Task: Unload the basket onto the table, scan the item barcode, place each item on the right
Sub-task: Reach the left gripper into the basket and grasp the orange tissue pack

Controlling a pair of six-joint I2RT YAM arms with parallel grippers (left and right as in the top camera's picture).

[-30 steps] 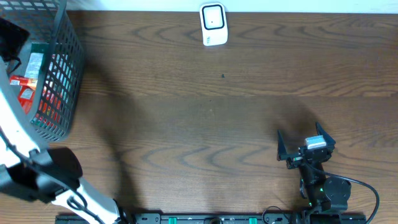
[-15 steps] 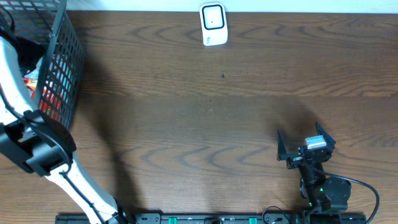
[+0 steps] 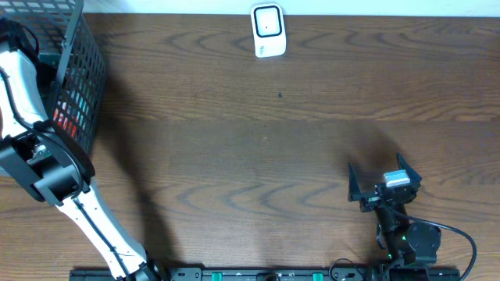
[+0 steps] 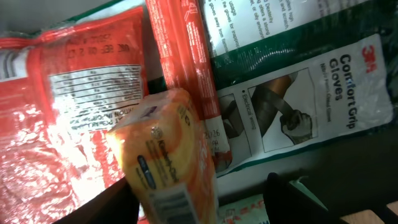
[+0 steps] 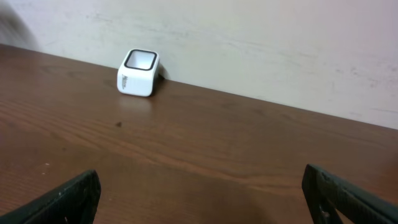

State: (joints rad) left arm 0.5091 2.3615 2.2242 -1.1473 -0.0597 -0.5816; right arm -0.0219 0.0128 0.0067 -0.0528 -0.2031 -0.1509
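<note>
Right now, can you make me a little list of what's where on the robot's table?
Basket: far left of table, holds packets
Scanner: white, middle of far edge
Left gripper: inside basket, open, fingers either side of orange packet
Also in basket: red pouch, gloves pack
Right gripper: open, empty, front right
Scan: not done yet

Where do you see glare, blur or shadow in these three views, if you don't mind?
Left wrist: glare whitens the red foil packet; the orange pack is close and soft, the gloves pack legible. Overhead: even light, a soft shadow on the table beside the left arm. Right wrist: scanner sharp, near fingers dark.
</note>
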